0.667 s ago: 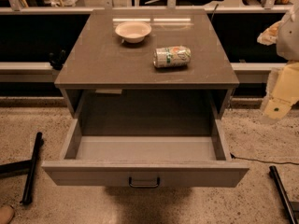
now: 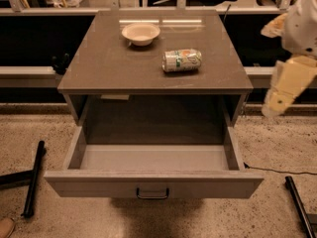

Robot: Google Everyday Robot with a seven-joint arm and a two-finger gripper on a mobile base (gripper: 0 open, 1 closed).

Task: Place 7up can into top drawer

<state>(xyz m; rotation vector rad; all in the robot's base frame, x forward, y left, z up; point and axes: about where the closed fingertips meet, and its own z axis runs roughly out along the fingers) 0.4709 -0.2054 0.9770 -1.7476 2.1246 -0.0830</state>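
The 7up can [image 2: 182,60] lies on its side on the grey-brown cabinet top [image 2: 109,68], right of centre, silvery-white and green with an orange-red mark. The top drawer [image 2: 153,158] is pulled fully open below it; its pale grey inside is bare and a dark handle [image 2: 152,194] sits at the middle of its front panel. My gripper [image 2: 272,108], cream-coloured, hangs in the air at the right edge of the camera view, beside the cabinet's right side and higher than the can. It holds nothing that I can see.
A cream round bowl [image 2: 141,32] stands on the top behind and left of the can. Pale rails run behind the cabinet. Black bars lie on the speckled floor at left [image 2: 33,177] and right [image 2: 298,205]. A thin cable [image 2: 282,171] crosses the floor at right.
My gripper has shifted a little to the left, closer to the cabinet's right side. The can, bowl and drawer have not moved.
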